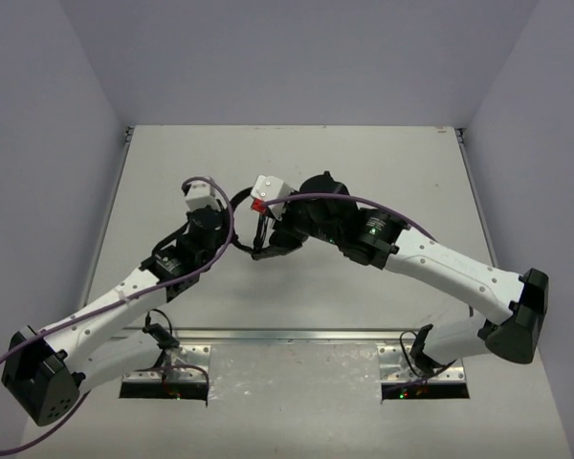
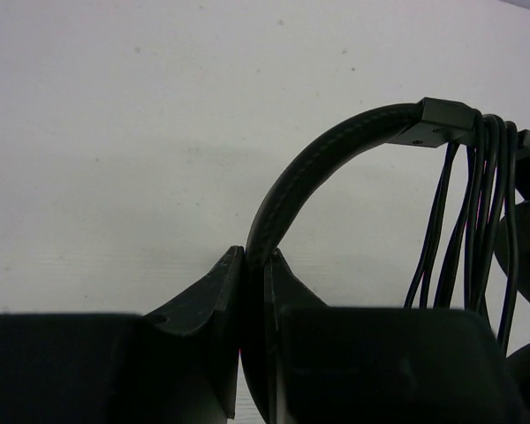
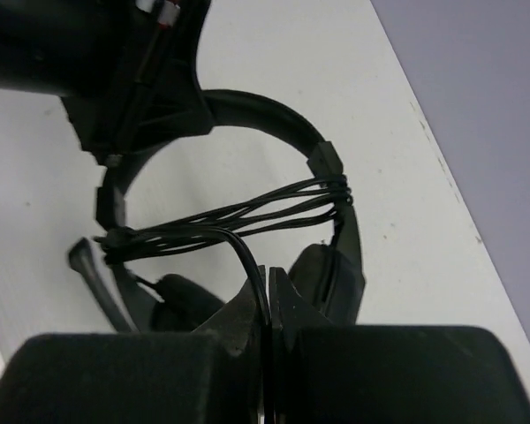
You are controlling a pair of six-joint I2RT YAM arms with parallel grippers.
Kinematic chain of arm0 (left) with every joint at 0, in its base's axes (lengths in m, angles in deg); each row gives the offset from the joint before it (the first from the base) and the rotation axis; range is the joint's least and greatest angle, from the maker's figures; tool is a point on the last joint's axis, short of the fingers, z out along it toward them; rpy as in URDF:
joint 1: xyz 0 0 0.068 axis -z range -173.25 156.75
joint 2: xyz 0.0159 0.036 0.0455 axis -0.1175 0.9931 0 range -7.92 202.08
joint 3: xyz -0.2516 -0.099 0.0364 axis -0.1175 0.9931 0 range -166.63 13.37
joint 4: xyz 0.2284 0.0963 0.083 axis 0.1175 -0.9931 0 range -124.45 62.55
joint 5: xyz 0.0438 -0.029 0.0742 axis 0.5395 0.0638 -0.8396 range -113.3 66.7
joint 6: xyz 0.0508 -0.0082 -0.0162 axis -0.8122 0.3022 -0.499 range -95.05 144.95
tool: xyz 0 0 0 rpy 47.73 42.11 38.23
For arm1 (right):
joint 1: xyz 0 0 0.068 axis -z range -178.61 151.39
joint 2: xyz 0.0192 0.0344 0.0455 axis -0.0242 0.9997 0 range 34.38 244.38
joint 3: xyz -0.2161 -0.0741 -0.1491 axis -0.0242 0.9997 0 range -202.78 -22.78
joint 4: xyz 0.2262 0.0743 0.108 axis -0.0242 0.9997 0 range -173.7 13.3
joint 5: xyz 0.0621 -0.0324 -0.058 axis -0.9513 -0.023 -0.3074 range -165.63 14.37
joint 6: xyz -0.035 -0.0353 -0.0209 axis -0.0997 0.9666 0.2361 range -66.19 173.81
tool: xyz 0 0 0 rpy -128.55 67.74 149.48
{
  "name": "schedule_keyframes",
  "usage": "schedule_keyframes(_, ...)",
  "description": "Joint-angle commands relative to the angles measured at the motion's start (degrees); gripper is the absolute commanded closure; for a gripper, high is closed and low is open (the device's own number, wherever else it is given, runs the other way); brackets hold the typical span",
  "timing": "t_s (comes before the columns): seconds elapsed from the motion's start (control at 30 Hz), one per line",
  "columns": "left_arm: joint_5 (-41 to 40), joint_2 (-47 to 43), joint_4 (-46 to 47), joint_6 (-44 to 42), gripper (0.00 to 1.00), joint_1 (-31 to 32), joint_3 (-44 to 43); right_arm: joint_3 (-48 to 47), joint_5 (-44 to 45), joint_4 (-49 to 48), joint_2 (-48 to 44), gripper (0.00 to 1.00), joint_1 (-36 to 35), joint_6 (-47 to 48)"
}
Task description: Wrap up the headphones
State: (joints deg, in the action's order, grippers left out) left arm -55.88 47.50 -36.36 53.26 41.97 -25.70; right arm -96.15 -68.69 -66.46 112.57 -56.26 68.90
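Observation:
The black headphones (image 1: 322,184) hang above the table between both arms. In the left wrist view my left gripper (image 2: 254,256) is shut on the thin headband (image 2: 336,146), which arches up to the right. The thin dark cable (image 2: 477,194) is looped several times across the band's two sides (image 3: 238,216). One strand bends down into my right gripper (image 3: 267,272), which is shut on it. Behind those fingers sit a padded cup (image 3: 331,274) and the boom mic (image 3: 88,265). The cable's plugs are hidden. From above, my left gripper (image 1: 228,222) and right gripper (image 1: 261,251) sit close together.
The white table (image 1: 297,287) has grey walls behind and on both sides. Purple arm cables (image 1: 231,229) run along both arms. A metal rail (image 1: 297,335) crosses the near edge by the arm bases.

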Motion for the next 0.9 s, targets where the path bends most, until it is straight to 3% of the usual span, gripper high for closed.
schedule_keyframes(0.0, 11.74, 0.38, 9.46, -5.29, 1.0, 0.72, -0.38, -3.36, 5.24, 2.89, 1.96, 0.99, 1.48, 8.63)
schedule_keyframes(0.03, 12.79, 1.61, 3.26, -5.03, 1.0, 1.51, -1.35, -3.8, 7.37, 3.68, 3.36, 0.99, 1.57, 9.77)
schedule_keyframes(0.2, 22.81, 4.62, -1.19, -3.62, 1.0, 5.03, -1.45, -0.31, 14.15, -2.53, 4.78, 0.99, 4.12, 15.4)
schedule_keyframes(0.27, 22.65, 2.68, -4.7, -1.34, 1.0, 5.12, -0.66, 2.42, 15.12, -5.88, 4.42, 0.92, 6.3, 14.36)
schedule_keyframes(0.4, 22.91, -0.74, -14.0, 0.78, 1.0, 5.12, -3.46, 5.68, 12.67, -9.05, 4.51, 0.92, 10.18, 11.2)
schedule_keyframes(0.5, 24.4, -3.38, -15.96, 0.25, 1.0, 5.12, -4.0, 7.97, 10.21, -10.11, 4.6, 0.94, 11.33, 9.61)
schedule_keyframes(0.6, 21.78, -5.93, -18.94, -0.36, 1.0, 5.12, -5.22, 9.64, 8.27, -12.13, 3.81, 0.93, 12.29, 6.8)
schedule_keyframes(0.77, 16.42, -8.13, -21.23, -2.12, 1.0, 5.12, -8.03, 11.04, 1.69, -13.19, 2.32, 0.81, 14.31, 0.21)
schedule_keyframes(0.87, 10.28, -9.1, -20.46, -2.04, 1.0, 5.12, -10.23, 12.71, -5.93, -13.72, 0.47, 0.78, 16.59, -4.71)
